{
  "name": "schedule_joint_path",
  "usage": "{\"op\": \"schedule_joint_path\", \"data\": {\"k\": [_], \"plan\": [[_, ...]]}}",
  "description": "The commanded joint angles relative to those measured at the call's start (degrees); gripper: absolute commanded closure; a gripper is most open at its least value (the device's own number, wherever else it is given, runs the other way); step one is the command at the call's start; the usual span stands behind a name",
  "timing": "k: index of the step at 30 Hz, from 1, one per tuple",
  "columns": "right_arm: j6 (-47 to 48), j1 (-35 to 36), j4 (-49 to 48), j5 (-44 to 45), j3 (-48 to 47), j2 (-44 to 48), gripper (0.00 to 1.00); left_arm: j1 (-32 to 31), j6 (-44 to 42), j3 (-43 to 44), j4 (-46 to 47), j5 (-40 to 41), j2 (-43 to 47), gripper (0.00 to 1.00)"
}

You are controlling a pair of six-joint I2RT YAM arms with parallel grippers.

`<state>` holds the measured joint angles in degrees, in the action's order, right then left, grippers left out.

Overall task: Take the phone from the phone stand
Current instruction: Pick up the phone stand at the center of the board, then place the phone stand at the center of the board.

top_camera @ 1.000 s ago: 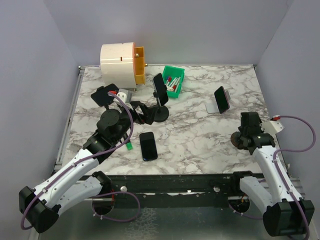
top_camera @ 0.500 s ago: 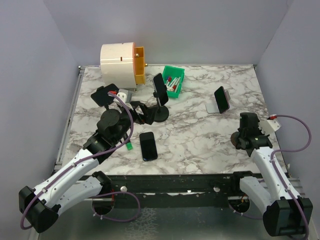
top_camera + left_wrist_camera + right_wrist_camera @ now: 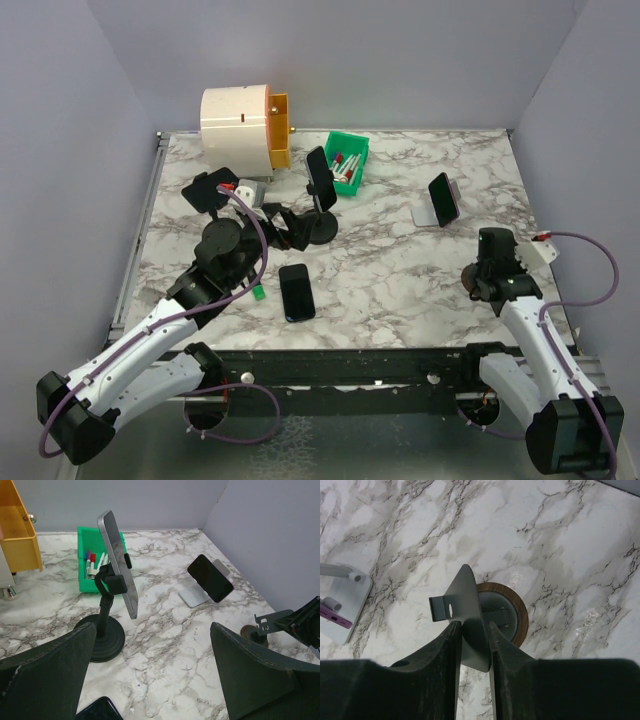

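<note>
Nearest, by the right edge of the bench (image 3: 400,285), the right end effector (image 3: 475,626) is pinched shut on the thin metal plate (image 3: 470,600) of a small empty stand. That stand's round wood-rimmed base (image 3: 519,617) sits on the marble. Close to the near edge, left of the middle, a loose handset (image 3: 296,292) lies flat. Just beyond it the left end effector (image 3: 152,629) stands wide open and holds nothing. It is aimed at the phone (image 3: 119,562), which is clamped upright at a tilt in the black stand (image 3: 102,641), left of the middle and toward the far edge. Behind that is the green bin (image 3: 85,586). Toward the right edge a second phone (image 3: 210,577) leans on a silver stand (image 3: 192,598).

The risk, as I judge it, is that the clamp looks firm. Pulling the phone may therefore drag or tip the black stand into the green bin, since nothing braces its base. A grip on the phone's slim edges could also slip.
</note>
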<state>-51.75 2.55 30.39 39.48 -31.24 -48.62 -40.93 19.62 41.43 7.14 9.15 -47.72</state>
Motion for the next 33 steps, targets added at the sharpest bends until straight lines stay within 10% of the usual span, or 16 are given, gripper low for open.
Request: {"op": "schedule_joint_path", "data": {"k": [1, 6, 16, 33], "plan": [[2.33, -0.26, -2.11, 0.62, 1.27, 1.66, 0.72, -0.46, -0.76, 0.1, -0.98, 1.36, 0.86, 0.03], [4.2, -0.26, -1.02, 1.01, 0.66, 4.52, 0.98, -0.66, -0.9, 0.14, -1.05, 1.53, 1.01, 0.03], [14.59, -0.1, 5.2, -4.5, -8.58, 10.3, 1.0, -0.67, -0.81, 0.14, -1.07, 1.23, 0.97, 0.03], [41.55, 8.49, -13.18, -71.44, -20.65, 0.61, 1.0, -0.65, -1.38, -0.12, -1.03, 2.45, 1.17, 0.04]]}}
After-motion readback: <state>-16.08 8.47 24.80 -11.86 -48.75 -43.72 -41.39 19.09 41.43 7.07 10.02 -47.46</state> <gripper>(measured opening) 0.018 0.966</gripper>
